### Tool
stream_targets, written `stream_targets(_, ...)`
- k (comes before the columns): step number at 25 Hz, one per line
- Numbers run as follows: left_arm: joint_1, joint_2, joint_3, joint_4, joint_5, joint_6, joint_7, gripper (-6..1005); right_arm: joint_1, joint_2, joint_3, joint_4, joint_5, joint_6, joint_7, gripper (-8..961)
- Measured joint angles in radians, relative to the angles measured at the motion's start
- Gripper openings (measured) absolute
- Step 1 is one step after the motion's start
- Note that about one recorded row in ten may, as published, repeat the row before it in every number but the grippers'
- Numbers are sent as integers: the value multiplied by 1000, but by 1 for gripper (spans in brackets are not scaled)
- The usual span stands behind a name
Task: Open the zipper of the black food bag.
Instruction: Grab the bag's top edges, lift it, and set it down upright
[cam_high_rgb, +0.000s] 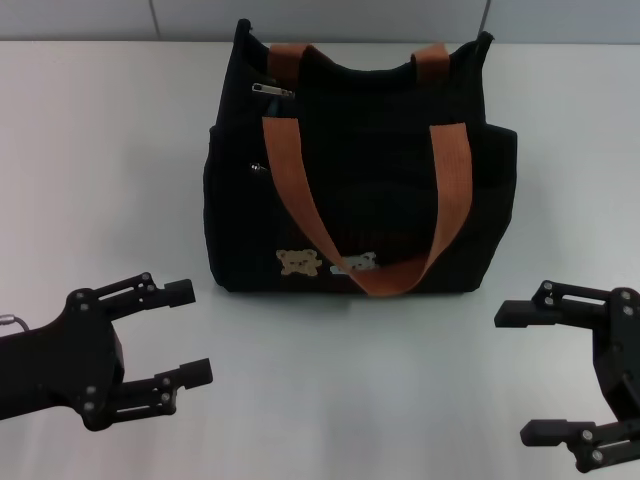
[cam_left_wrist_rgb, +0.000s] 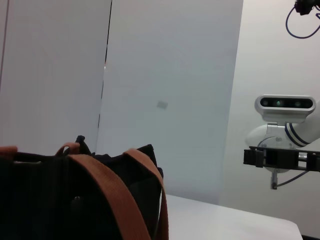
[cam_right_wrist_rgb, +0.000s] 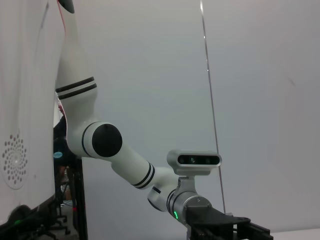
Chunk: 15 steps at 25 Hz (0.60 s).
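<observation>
1. The bag (cam_high_rgb: 360, 170) stood upright on the white tabletop (cam_high_rgb: 100, 150), centred ahead of the robot, its front with the bear patches facing the robot.
2. One orange strap (cam_high_rgb: 300, 200) drooped down the front; the other hung over the far rim.
3. The zipper (cam_high_rgb: 345, 68) ran along the top rim, with its silver pull (cam_high_rgb: 270, 89) at the robot's left end, so the bag looked shut.
4. The left pincer (cam_high_rgb: 185, 330) hovered low, near the bag's left front corner, fingers spread and empty.
5. The right pincer (cam_high_rgb: 540, 375) hung off the right front corner, likewise spread and empty.
6. Neither touched the bag, so the task seemed at its approach step, nothing yet opened.
7. Next, the left pincer likely needed to rise to the pull and pinch it, then draw it along the rim, while the right steadied the bag.
</observation>
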Motion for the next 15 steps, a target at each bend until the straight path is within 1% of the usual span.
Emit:
stream_targets(2,0,0,0,0,0,0,0,783,3,1,0,1,1,3,1,839)
stream_targets(4,0,-7,1,0,0,0,-11,783,6,4,2,3,3,7,2,839)
stream_targets(6,-1,-8,2,0,0,0,-13,783,9,12,4,1,3,11,2,839)
stream_targets(10,-1,-9,3,1,0,-2,-21,783,12,16,9,0,4,11,2,839)
stream_targets(13,-1,-14,0,1,-3,-33,-44,783,13,17,11,4,6,13,3,840)
stream_targets(15,0,-22,-6,1,-6,-65,-52,783,9,18,14,5,10,20,3,840)
